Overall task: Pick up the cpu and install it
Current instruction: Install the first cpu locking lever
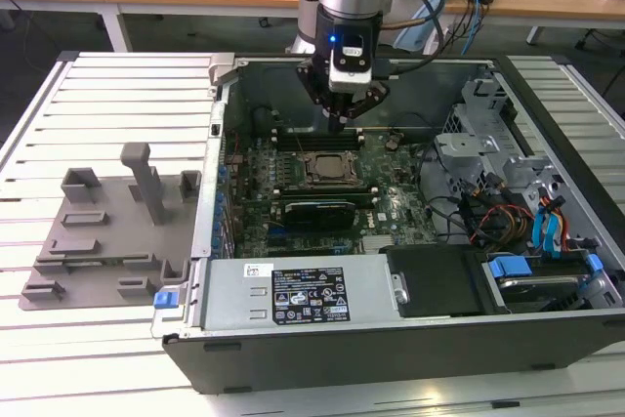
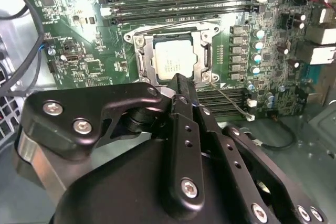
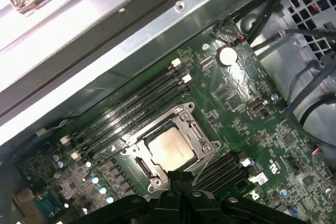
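In the exterior view, the gripper (image 1: 341, 122) hangs over the motherboard (image 1: 391, 207) inside the open case (image 1: 391, 339), just above the socket (image 1: 328, 169). A grey tray (image 1: 98, 251) lies on the exterior view's left, outside the case.

In the second wrist view, the gripper (image 2: 181, 80) has its fingers pressed together with nothing between them. The cpu (image 2: 175, 59) sits in the socket (image 2: 139, 51).

In the first wrist view, the cpu (image 3: 170, 149) lies flat inside the socket (image 3: 198, 129), beyond the closed, empty gripper (image 3: 179, 174).
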You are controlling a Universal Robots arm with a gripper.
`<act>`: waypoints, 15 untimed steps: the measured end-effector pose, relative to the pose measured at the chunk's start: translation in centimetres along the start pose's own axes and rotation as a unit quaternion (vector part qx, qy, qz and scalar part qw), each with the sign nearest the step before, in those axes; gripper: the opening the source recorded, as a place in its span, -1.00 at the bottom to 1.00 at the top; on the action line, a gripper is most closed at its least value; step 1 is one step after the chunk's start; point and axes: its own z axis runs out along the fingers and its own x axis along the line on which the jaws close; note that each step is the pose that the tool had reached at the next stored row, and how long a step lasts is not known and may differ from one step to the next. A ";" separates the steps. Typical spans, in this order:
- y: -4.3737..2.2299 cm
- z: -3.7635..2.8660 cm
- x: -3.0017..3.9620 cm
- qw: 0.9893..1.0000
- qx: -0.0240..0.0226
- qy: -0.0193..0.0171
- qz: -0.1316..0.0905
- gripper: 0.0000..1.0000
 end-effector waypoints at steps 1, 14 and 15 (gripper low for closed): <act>0.00 0.00 0.00 1.000 0.000 -0.001 -0.012 -0.79; 0.00 0.00 0.00 0.995 -0.003 -0.004 -0.102 -0.79; 0.00 0.00 0.00 0.994 -0.003 -0.005 -0.109 -0.79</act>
